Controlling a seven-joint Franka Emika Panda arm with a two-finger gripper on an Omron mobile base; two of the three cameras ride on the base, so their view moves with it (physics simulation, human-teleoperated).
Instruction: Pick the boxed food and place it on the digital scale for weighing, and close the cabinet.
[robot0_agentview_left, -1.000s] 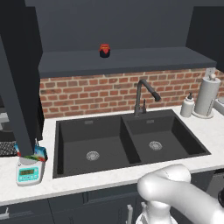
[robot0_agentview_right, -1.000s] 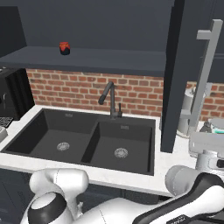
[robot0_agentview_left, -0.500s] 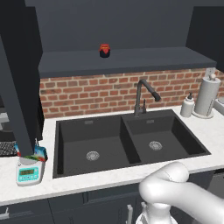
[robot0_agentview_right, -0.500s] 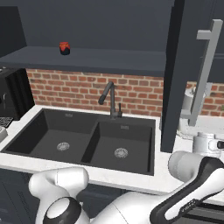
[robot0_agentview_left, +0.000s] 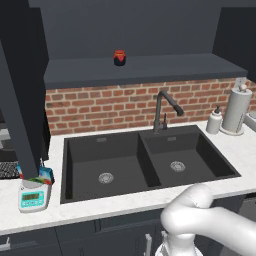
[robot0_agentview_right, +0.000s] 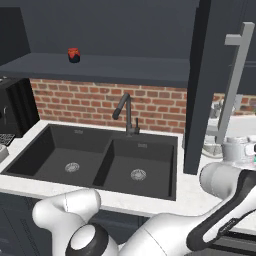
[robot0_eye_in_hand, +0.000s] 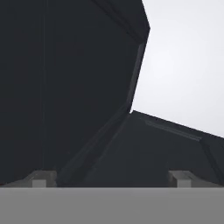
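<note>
The digital scale (robot0_agentview_left: 33, 198), light grey with a teal front panel, stands on the counter left of the sink. The boxed food (robot0_agentview_left: 43, 175), blue with green and red, shows at the scale's back edge, partly hidden by the cabinet's open door (robot0_agentview_left: 17, 110). From the right, another open door (robot0_agentview_right: 197, 90), right of the sink, stands edge-on with its long silver handle (robot0_agentview_right: 235, 80). My arm's end (robot0_agentview_right: 235, 150) rises just below the handle. In the hand view my gripper (robot0_eye_in_hand: 111, 178) is open, with nothing between its fingertips (robot0_eye_in_hand: 41, 177), and faces dark cabinet panels.
A black double sink (robot0_agentview_left: 70, 145) with a dark faucet (robot0_agentview_left: 162, 110) fills the middle of the counter. A red-lidded jar (robot0_agentview_left: 119, 57) sits on the shelf above the brick wall. A soap bottle (robot0_agentview_left: 215, 121) and paper towel roll (robot0_agentview_left: 236, 110) stand to the right.
My arm's end has swung up and to the right, rising beside the open cabinet door right of the sink. The gripper has stayed open. The scale and box have not moved.
</note>
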